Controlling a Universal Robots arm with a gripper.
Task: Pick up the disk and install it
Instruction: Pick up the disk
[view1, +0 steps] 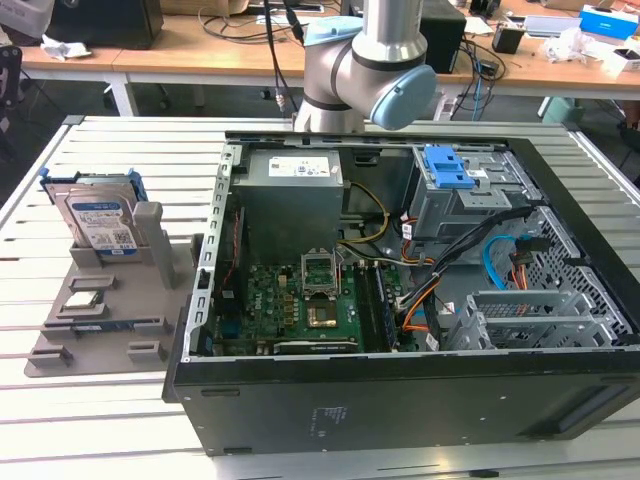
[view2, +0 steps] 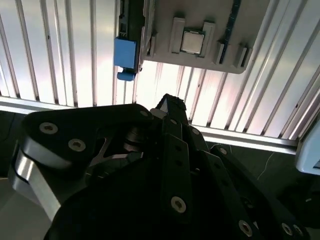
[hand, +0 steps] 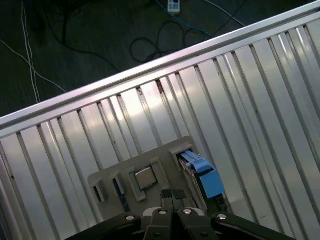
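Note:
The disk stands on edge in a slot at the back of a grey holder tray, on the exterior view's left. It is silver with a white-and-blue label and a blue bracket. In both wrist views I see it edge-on, with its blue bracket sticking out of the tray. My gripper hangs above the tray, apart from the disk. Its fingertips are pressed together and hold nothing.
An open computer case fills the middle of the slatted metal table. A grey drive cage with a blue tab sits at its far right. A processor chip lies on the tray. Cables lie on the dark floor beyond the table edge.

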